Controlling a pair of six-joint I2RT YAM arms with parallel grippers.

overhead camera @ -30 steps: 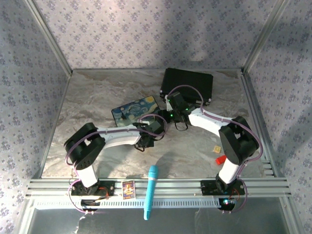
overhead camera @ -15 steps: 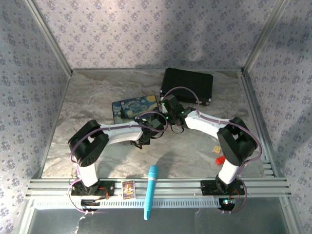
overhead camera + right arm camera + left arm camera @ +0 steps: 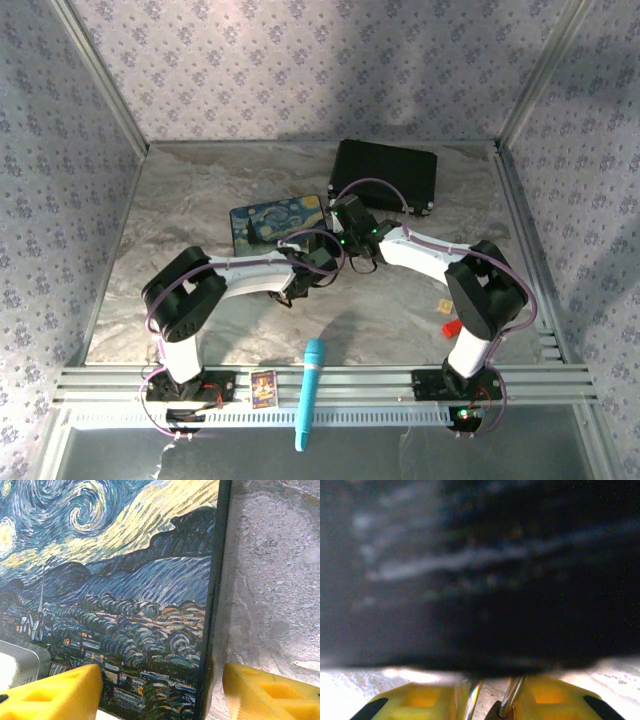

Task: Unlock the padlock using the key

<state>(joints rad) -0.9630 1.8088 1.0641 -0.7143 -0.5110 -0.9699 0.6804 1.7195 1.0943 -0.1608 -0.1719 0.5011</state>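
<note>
Of the padlock (image 3: 471,700), the left wrist view catches what seems to be its thin silver shackle: two bright metal legs rising side by side, leaning slightly right, at the bottom edge. They stand between the yellow fingers of the left claw (image 3: 487,694), one leg close against each finger. The brass body is out of sight.

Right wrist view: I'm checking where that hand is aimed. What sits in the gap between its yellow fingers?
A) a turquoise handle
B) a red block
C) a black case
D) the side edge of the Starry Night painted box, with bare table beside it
D: between the spread fingers of the right hand runs the dark side edge of the Starry Night painted box, with the marbled table to its right.
</note>
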